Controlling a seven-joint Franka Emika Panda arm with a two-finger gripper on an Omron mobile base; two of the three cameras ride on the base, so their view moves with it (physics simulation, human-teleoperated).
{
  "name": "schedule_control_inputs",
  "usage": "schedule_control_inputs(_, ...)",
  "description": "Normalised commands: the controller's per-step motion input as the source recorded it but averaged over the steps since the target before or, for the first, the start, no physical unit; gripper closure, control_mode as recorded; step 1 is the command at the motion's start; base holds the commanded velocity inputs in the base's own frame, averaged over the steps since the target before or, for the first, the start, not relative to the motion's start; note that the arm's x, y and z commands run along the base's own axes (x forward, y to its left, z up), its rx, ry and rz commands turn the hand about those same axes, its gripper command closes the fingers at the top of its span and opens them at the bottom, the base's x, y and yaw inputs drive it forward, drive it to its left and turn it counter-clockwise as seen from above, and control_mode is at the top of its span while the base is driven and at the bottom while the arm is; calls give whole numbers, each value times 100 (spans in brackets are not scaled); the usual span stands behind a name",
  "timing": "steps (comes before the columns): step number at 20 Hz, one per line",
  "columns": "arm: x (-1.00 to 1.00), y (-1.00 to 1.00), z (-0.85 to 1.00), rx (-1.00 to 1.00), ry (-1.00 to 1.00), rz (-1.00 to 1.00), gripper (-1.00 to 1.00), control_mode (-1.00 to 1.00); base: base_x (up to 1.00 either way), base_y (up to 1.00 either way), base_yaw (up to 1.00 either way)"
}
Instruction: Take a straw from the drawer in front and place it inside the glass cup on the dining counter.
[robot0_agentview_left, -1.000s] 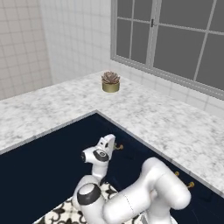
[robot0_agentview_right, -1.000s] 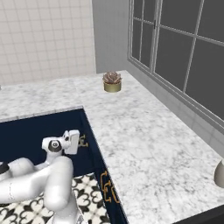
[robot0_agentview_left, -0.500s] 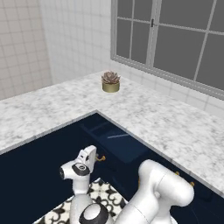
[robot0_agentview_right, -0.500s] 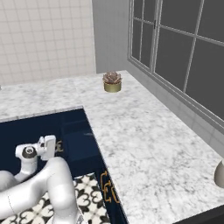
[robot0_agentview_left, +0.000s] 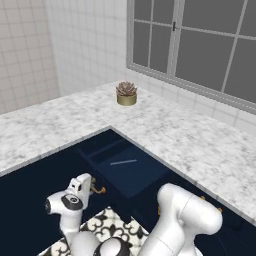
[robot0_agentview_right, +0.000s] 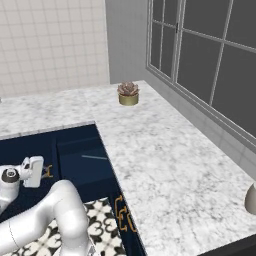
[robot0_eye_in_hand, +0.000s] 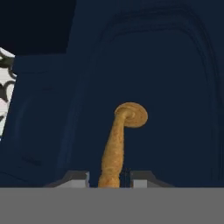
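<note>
My jaws stand at the brass handle (robot0_eye_in_hand: 117, 144), but its near end is cut off, so I cannot tell if they touch it. In the drawer (robot0_agentview_left: 131, 172), the straw (robot0_agentview_left: 123, 162) is too thin to show any detail.

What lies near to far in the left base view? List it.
Gripper at the brass handle → open drawer → straw inside it → marble counter → succulent pot → window.
</note>
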Motion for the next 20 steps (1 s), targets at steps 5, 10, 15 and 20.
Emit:
schedule_control_inputs(5,-39,25,64,31,29,0,-100,-100,0,0,0)
schedule_control_inputs(10,-38,-33,100,31,3,0,-100,-100,0,0,0)
schedule_control_inputs(15,7,-98,99,32,4,-6,-100,-100,0,0,0)
schedule_control_inputs(20,62,-92,43,32,22,-10,-100,-100,0,0,0)
